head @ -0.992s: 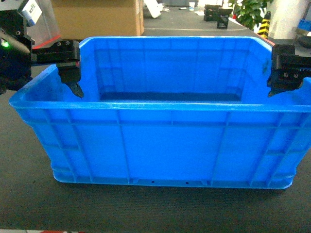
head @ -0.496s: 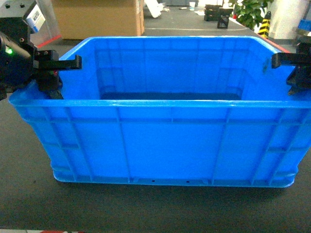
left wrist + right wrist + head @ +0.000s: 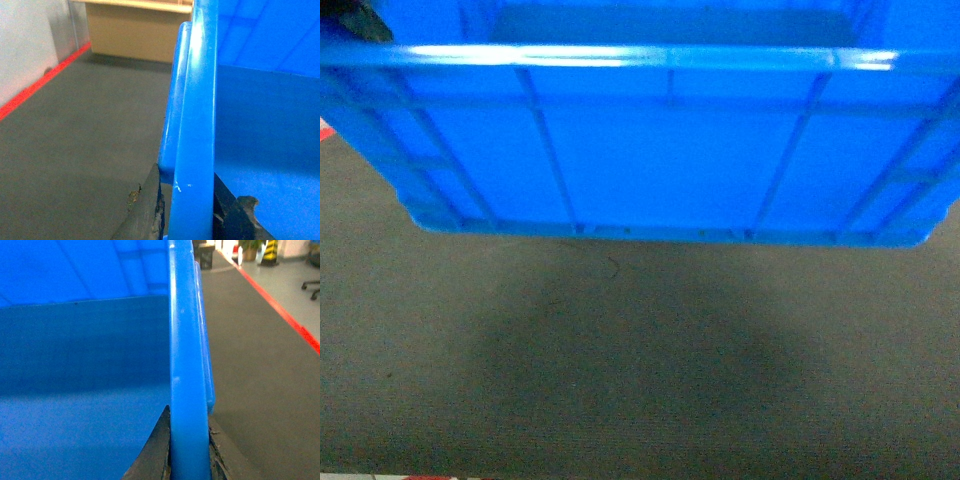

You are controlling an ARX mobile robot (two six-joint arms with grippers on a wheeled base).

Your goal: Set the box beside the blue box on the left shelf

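Observation:
The box (image 3: 650, 150), a bright-blue ribbed crate, fills the top of the head view and hangs above the dark floor, casting a shadow beneath it. In the left wrist view my left gripper (image 3: 186, 172) is shut on the box's left end rim (image 3: 197, 125), one finger outside and one inside. My right gripper (image 3: 188, 415) is shut on the right end rim (image 3: 185, 340) the same way. In the head view only a dark scrap of the left arm (image 3: 355, 20) shows at the top left corner. The left shelf and the other blue box are out of view.
Grey carpet floor (image 3: 640, 380) lies below the box. A red floor line (image 3: 40, 82) and a tan cardboard block (image 3: 130, 30) sit off to the left. On the right are another red line (image 3: 285, 315), a yellow-black post (image 3: 270, 252) and a chair base (image 3: 312, 287).
The box has risen off the floor and come nearer, so its front wall now fills the top of the head view. Both grippers, open beside the rims earlier, have gone out of that view.

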